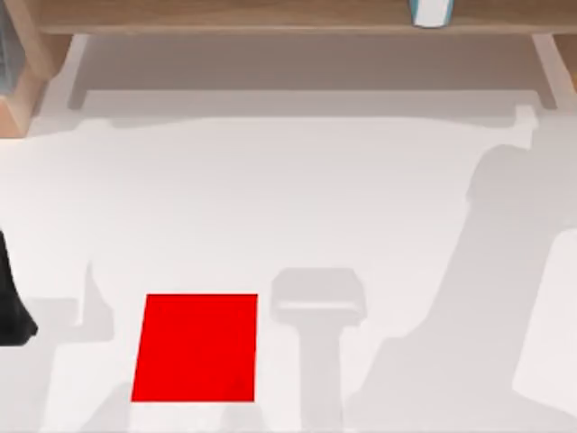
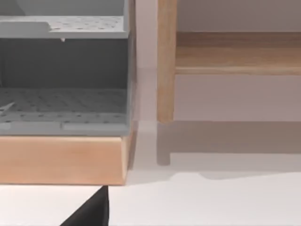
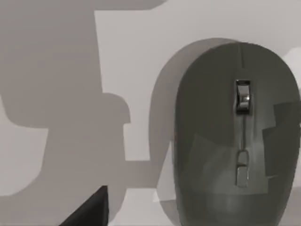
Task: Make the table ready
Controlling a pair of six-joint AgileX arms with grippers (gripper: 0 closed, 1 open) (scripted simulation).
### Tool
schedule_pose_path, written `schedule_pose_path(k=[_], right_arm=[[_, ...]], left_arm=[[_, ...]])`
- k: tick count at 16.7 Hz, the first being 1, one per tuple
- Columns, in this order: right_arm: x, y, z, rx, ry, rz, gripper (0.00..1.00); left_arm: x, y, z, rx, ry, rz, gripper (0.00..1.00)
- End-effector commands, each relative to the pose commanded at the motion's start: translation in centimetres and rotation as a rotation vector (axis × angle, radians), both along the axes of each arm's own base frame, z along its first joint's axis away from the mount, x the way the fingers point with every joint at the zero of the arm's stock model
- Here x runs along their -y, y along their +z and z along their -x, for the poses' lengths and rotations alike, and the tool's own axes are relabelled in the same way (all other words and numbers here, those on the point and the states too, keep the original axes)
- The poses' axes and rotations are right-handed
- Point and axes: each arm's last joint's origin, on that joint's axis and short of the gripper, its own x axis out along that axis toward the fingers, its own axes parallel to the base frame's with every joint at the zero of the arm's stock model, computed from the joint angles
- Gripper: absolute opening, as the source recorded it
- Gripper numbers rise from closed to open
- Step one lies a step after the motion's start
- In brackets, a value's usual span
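Fingers on the right gripper (image 3: 89,212) — spread or pinched, I cannot tell — are hovering over the grey mouse (image 3: 235,136) on the table (image 3: 131,56), needing centring across its sides.

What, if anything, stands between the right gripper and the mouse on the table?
Nothing visible does. The right gripper hangs over the grey mouse, which lies uncovered on the white table with only shadows around it. The left arm sits at the table's left edge.
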Motion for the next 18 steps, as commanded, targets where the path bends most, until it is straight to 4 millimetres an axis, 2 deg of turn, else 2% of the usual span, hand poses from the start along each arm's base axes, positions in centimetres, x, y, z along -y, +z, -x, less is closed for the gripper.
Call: schedule_pose_path(k=[9,18], right_arm=[[0.2,-0.4,0.2,-0.001,0.000,0.000,1.00],[0.1,-2.0,-0.1,0.006,0.000,0.003,1.00]], left_arm=[[0.0,0.0,0.0,0.000,0.000,0.000,1.00],[0.0,0.0,0.0,0.000,0.000,0.000,1.00]])
